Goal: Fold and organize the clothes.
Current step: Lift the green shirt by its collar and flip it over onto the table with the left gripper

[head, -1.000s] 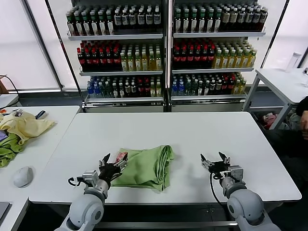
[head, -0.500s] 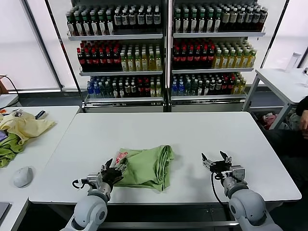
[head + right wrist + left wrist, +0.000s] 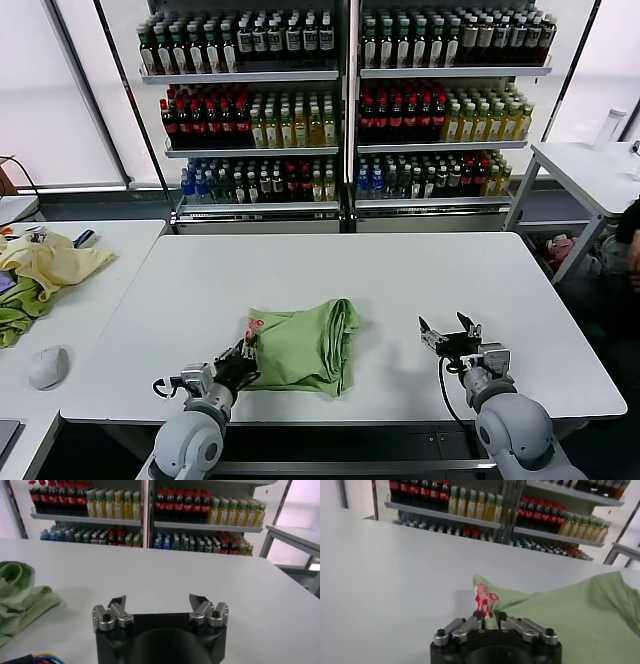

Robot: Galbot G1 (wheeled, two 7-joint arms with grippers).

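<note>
Table (image 3: pixel 400 270), white and rectangular, carries a light green folded cotton shirt (image 3: pixel 305 345) near its front edge, long axis front to back. Left gripper (image 3: pixel 243 358), arm low at that edge, is clamped on the shirt's red-and-white printed corner (image 3: pixel 483 598). Right gripper (image 3: pixel 449 333) rests nearby, fingers apart, empty.

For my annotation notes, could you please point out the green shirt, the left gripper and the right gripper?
green shirt (image 3: pixel 305 345): head view, middle of the folded bundle.
left gripper (image 3: pixel 489 620): left wrist view, between its fingertips.
right gripper (image 3: pixel 159 603): right wrist view, between its fingertips.
</note>
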